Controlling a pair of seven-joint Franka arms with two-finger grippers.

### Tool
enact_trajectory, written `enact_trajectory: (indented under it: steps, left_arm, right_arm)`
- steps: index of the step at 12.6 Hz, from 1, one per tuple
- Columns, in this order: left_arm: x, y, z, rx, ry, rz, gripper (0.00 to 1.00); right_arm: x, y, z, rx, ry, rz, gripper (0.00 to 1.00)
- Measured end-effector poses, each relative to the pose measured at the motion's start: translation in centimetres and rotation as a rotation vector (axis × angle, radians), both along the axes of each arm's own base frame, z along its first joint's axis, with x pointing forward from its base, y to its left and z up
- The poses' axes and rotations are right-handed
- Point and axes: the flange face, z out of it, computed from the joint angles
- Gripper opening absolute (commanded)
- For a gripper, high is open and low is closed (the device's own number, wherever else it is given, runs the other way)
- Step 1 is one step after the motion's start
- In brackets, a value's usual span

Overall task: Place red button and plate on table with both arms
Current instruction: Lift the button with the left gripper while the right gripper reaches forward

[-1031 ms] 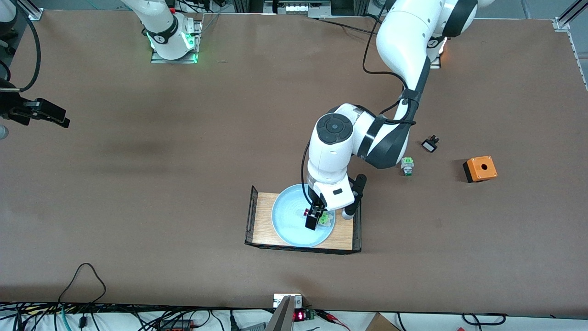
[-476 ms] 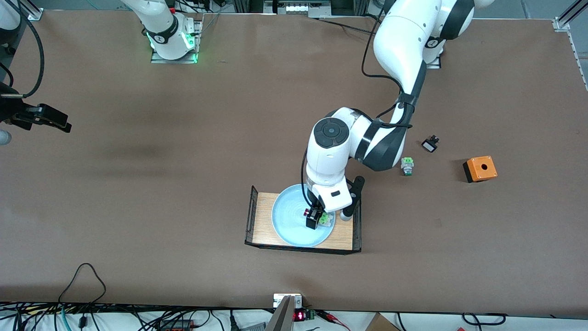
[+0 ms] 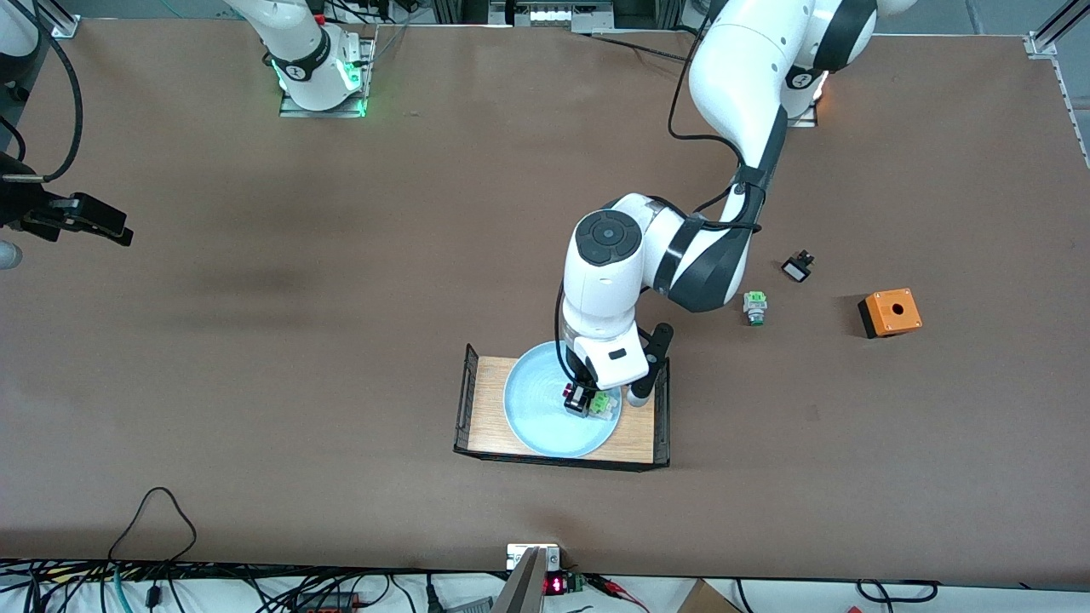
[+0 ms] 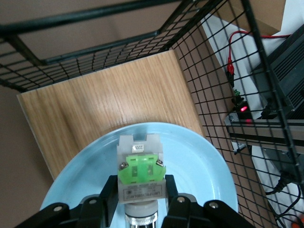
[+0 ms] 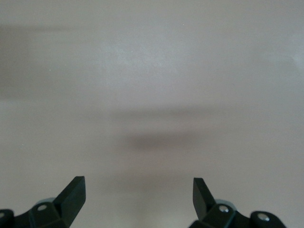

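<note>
The red button (image 3: 601,403), with a green block and a red cap, lies on the light blue plate (image 3: 536,413) in the wooden tray (image 3: 487,400). My left gripper (image 3: 584,400) is down over the plate and shut on the button. In the left wrist view the black fingers (image 4: 110,190) press both sides of the button's grey body (image 4: 141,176), with the plate (image 4: 199,164) and the tray's wood (image 4: 104,104) below. My right gripper (image 3: 111,226) waits open and empty over the brown table (image 3: 341,281) at the right arm's end. In the right wrist view the right gripper (image 5: 137,187) shows only bare table.
The tray has black wire ends (image 3: 466,392). A green-and-silver button (image 3: 754,306), a small black part (image 3: 797,268) and an orange box with a hole (image 3: 890,312) lie on the table toward the left arm's end. Cables run along the table's near edge.
The left arm's wrist has shifted a little toward the right arm's end, with its gripper staying on the button over the plate. The right gripper has barely moved.
</note>
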Motion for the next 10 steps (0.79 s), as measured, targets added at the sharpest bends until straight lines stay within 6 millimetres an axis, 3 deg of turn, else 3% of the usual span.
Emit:
enact_trajectory:
  steps: [2,4,6,8,10]
  left_arm:
    - [0.3,0.9,3.3,-0.004,-0.017,0.009,0.05]
    - [0.1,2.0,7.1,0.005,-0.024,-0.015,0.04]
    - [0.2,3.8,10.1,0.022,-0.016,-0.043,0.04]
    - [1.1,6.5,11.8,0.018,0.002,-0.095,0.03]
    - [2.3,10.4,12.8,0.014,0.055,-0.163,0.03]
  right_arm:
    - [0.0,0.1,0.0,0.001,0.0,0.002,1.0]
    - [0.1,2.1,0.1,0.004,-0.001,0.035,1.0]
    - [0.1,5.6,-0.1,0.015,0.002,0.083,1.0]
    - [-0.2,10.7,-0.5,0.03,0.017,0.143,1.0]
    - [-1.0,14.8,-0.6,0.029,0.032,0.186,1.0]
